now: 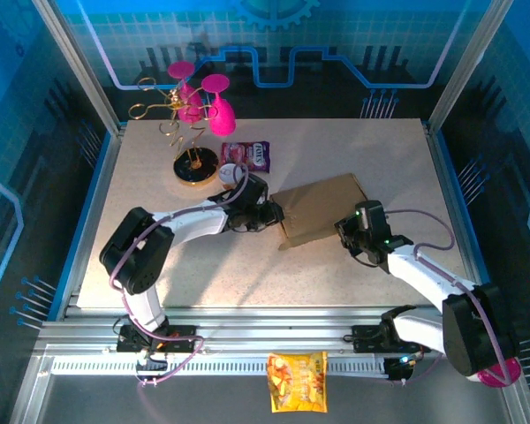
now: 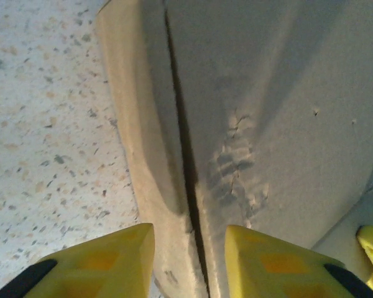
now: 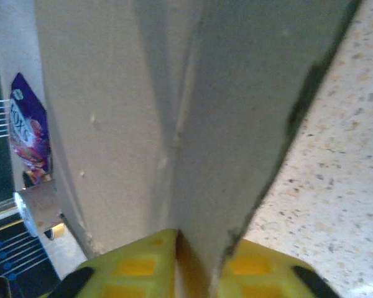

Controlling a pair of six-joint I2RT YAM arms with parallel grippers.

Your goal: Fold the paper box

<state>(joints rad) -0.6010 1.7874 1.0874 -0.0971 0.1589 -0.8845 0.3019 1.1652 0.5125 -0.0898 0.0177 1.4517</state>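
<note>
The speckled surface [image 1: 380, 150] carries the paper box [image 1: 322, 208] right of its centre, between the two arms. The box is plain brown cardboard, a slanted panel with its far right corner highest in the top view and a short flap jutting out at its near left corner. From the left wrist, a dark slit parts a narrow, rounded side strip from a wide panel, and that panel has a crumpled, cracked patch beside the slit. From the right wrist, two panels meet along a soft crease.

The left tool [image 1: 272, 215] sits at the box's left edge. Its yellow fingers [image 2: 112, 261] straddle the strip, but I cannot tell whether they press it. The right tool [image 1: 347, 227] is at the near right edge, its fingers [image 3: 261, 267] opening around the creased cardboard.

A purple snack packet [image 1: 246, 156] lies beyond the left tool, apart from the box.
</note>
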